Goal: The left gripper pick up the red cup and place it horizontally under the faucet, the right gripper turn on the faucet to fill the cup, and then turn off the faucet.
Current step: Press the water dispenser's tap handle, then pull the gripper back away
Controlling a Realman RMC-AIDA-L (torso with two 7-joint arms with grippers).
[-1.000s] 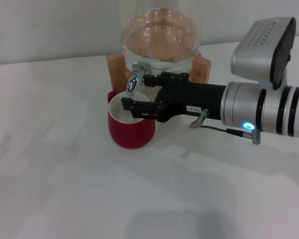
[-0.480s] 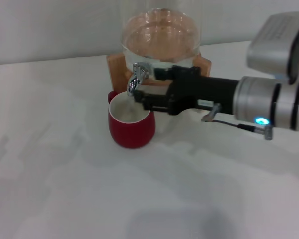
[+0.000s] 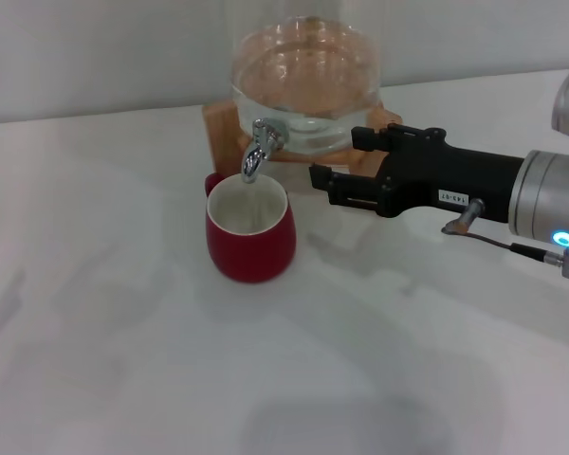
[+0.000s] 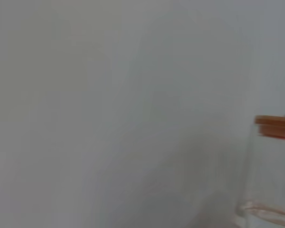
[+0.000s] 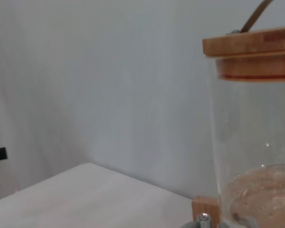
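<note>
- The red cup [image 3: 250, 235] stands upright on the counter [image 3: 123, 360], mouth directly beneath the faucet [image 3: 259, 147].
- The right gripper [image 3: 330, 182], at the cup's two o'clock, has its fingers parted around nothing; it should withdraw level, sparing the lever.
- Left gripper is barely visible.

Red cup [image 3: 250, 239] glossy ceramic (matt off-white inside); faucet [image 3: 257, 150] shiny chrome; jar [image 3: 308, 81] clear glass, wood lid [image 5: 251, 52].
</note>
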